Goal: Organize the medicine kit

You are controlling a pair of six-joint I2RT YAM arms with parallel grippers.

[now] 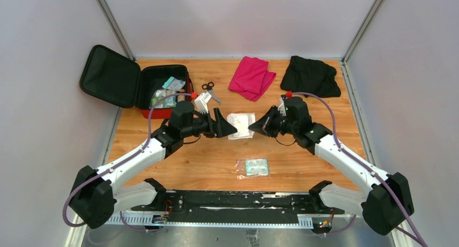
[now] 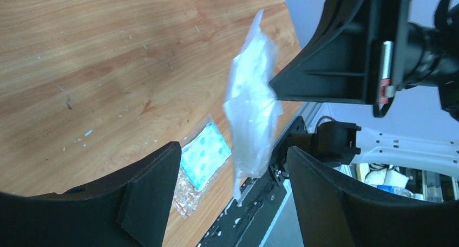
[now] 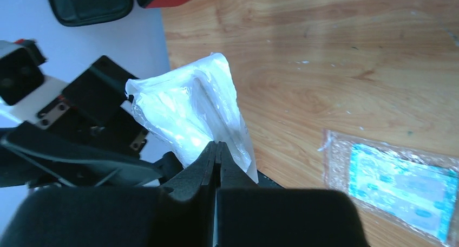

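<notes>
Top camera high at 6 o'clock, overlooking desk (image 1: 205,160). Wrist cameras close, facing 3 and 9 o'clock, sharing clear pouch (image 2: 251,111).

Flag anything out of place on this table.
Scissors lie outside the open medicine kit, and a teal packet sits loose near the front edge. The right gripper holds a clear pouch in mid-air.
</notes>
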